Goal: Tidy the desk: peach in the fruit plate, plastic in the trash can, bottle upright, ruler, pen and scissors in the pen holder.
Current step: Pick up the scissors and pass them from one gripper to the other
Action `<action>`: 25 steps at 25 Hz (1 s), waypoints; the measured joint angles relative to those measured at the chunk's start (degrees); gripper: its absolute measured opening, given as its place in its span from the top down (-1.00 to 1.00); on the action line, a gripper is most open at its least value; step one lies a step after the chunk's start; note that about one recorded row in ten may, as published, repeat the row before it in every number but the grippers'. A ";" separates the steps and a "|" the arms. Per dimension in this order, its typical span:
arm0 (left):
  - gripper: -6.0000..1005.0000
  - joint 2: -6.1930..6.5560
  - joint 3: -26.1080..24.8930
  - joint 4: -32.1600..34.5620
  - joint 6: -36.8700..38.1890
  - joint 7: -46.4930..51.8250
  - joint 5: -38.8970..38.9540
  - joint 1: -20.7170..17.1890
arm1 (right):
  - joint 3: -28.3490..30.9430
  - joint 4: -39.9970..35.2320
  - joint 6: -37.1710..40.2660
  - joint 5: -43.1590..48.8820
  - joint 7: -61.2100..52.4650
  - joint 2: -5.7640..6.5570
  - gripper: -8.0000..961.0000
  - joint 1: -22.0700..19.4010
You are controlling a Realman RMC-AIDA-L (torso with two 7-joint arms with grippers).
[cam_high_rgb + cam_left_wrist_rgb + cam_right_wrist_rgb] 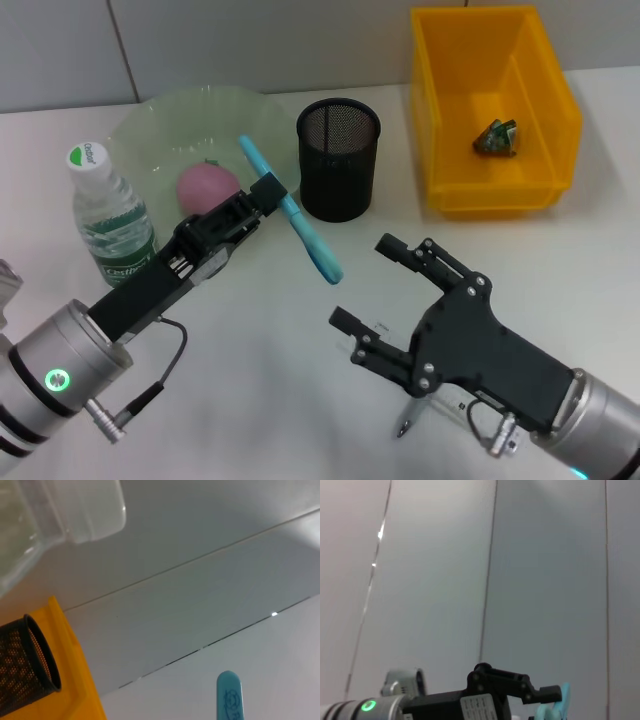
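My left gripper [271, 190] is shut on a pair of light blue scissors [300, 225] and holds it tilted in the air, just beside the black mesh pen holder [338, 158]. The scissors' tip [229, 696] and the pen holder [26, 666] also show in the left wrist view. A pink peach [207, 187] lies in the pale green fruit plate [165, 115]. The water bottle [108, 215] stands upright at the left. A crumpled piece of plastic [497, 138] lies in the yellow bin [553, 105]. My right gripper [362, 282] is open and empty above the table. A pen [408, 420] lies partly hidden under it.
The yellow bin stands at the back right, close beside the pen holder, and also shows in the left wrist view [75, 670]. The right wrist view shows my left arm [485, 700] with the scissors [555, 707] against the wall.
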State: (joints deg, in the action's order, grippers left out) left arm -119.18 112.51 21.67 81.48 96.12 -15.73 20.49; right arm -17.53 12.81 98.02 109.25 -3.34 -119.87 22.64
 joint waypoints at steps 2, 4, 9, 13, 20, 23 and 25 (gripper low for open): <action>0.46 0.00 1.25 0.65 -0.75 -0.32 1.60 -0.61 | 1.04 2.01 -0.95 0.00 3.08 -0.01 -0.59 0.02; 0.46 0.01 1.93 0.78 -0.92 -0.35 2.48 -0.91 | 1.63 3.18 -1.37 0.00 4.60 -0.01 -0.59 0.06; 0.45 0.00 5.81 2.18 -2.19 -1.18 6.32 -1.64 | 1.90 3.76 -1.50 -0.05 4.98 -0.01 -0.59 0.47; 0.45 0.01 7.52 2.84 -2.95 -1.91 8.85 -2.12 | 1.92 3.77 -1.63 -0.05 5.51 -0.01 -0.59 0.70; 0.44 0.01 11.10 4.29 -4.06 -3.59 13.80 -2.73 | 3.26 4.79 -3.26 0.06 6.35 0.00 -0.59 1.46; 0.44 0.00 13.24 4.98 -4.78 -4.23 16.41 -2.85 | 4.80 5.17 -3.89 0.33 6.43 -0.01 -0.59 1.55; 0.44 0.00 14.31 5.45 -5.36 -4.64 17.77 -2.85 | 5.39 5.28 -4.15 0.41 6.45 0.00 -0.59 1.67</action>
State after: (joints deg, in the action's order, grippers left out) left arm -119.18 126.82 27.12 76.12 91.49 2.05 17.64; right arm -12.14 18.08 93.86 109.66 3.11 -119.88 24.31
